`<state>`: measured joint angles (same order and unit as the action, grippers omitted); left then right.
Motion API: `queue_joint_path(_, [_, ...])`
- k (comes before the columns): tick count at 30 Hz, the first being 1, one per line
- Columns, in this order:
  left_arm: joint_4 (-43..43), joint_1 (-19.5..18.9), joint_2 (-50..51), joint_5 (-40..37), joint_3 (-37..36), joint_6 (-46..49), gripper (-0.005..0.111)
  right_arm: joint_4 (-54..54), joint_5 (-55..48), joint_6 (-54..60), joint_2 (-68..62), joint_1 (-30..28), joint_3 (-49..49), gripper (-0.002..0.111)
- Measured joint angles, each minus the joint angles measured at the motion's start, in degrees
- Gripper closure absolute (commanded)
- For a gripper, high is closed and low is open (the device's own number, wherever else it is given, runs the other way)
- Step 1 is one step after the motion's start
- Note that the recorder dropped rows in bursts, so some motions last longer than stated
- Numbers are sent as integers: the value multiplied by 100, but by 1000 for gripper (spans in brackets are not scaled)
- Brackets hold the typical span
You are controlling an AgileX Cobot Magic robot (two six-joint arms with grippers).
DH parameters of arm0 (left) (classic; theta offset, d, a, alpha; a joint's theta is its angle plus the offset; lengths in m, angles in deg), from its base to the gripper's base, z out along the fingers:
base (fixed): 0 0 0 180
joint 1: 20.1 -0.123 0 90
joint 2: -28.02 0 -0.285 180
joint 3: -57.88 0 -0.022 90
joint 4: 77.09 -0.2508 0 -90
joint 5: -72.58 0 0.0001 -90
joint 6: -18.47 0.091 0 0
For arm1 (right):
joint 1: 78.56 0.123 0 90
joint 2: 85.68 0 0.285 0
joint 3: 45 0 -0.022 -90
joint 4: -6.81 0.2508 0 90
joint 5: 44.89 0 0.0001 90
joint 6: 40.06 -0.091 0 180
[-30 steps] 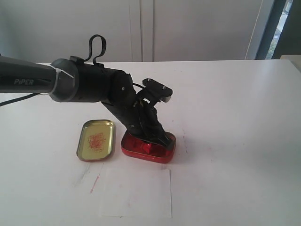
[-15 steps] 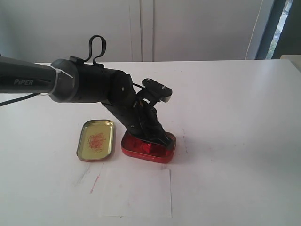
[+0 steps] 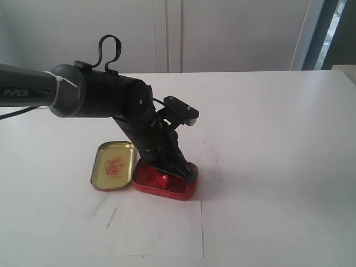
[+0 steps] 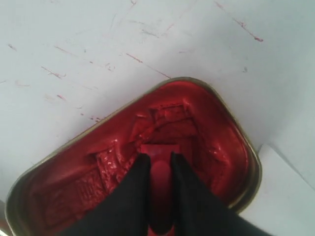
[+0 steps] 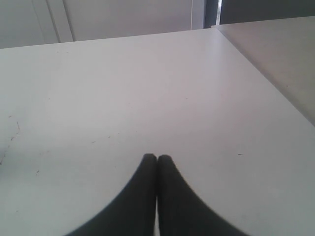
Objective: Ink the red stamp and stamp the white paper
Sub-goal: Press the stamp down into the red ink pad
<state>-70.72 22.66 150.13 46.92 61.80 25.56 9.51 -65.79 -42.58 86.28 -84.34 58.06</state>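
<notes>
Exterior view: left arm [image 3: 100, 100] leans down from the left side, and the left gripper [image 3: 169, 177] ends up inside the red ink tin [image 3: 146, 179]
Left wrist view: way clearer here. Both black fingers [image 4: 140, 182] are squeezed onto the narrow handle of the red stamp [image 4: 159, 149]
Stamp location: sitting in the tin, block end down against the ink, roughly mid-tin. The ink around it looks all churned up
Red ink tin: on the white table [image 3: 278, 139], just right of the gold lid [image 3: 113, 150] and pretty much touching it
Gold lid: lying open side up, red smudges inside
White paper [image 3: 161, 228]: flat on the table at the near edge, right in front of the tin. Can't tell if the tin's edge actually overlaps it
Right gripper [image 5: 157, 160]: fingertips pressed together with nothing between them, above bare tabletop
</notes>
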Motion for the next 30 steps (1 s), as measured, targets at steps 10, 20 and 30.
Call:
queue_joint_path(10, [-12, 0, 0, 450, 0, -27, 107, 0, 0, 3, 0, 0, 0, 108])
queue_joint_path(20, [-12, 0, 0, 641, 0, -34, 107, 0, 0, 3, 0, 0, 0, 108])
queue_joint_path(30, [-23, 0, 0, 641, 0, -41, 107, 0, 0, 3, 0, 0, 0, 108])
